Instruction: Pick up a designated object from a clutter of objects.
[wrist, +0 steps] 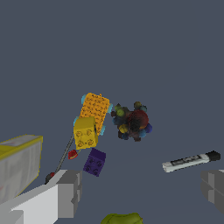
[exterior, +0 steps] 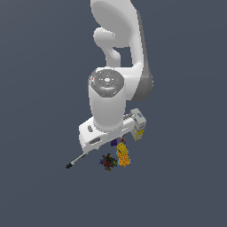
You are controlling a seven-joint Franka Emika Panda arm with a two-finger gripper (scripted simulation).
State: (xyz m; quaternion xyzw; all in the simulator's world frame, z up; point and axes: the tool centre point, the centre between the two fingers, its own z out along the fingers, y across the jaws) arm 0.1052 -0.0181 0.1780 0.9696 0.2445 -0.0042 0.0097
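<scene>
The dark mottled clump [wrist: 132, 122] lies on the grey floor, black with red, green and blue specks; it also shows in the exterior view [exterior: 107, 162]. The orange-yellow patterned item [wrist: 92, 119] lies right beside it, and it shows in the exterior view [exterior: 123, 155] too. My gripper [wrist: 142, 188] is open and empty, its two grey fingers [wrist: 69, 192] spread wide, above the clutter and apart from the clump. In the exterior view the hand [exterior: 106, 133] hangs over the pile and hides the fingertips.
A tiny purple block [wrist: 94, 162], a black-and-white marker [wrist: 191, 160], a yellow-green lump [wrist: 121, 218], a thin red-black tool [wrist: 65, 155] and a white-blue-yellow box [wrist: 18, 164] lie around the clump. The box [exterior: 138, 124] and marker [exterior: 76, 160] also show in the exterior view.
</scene>
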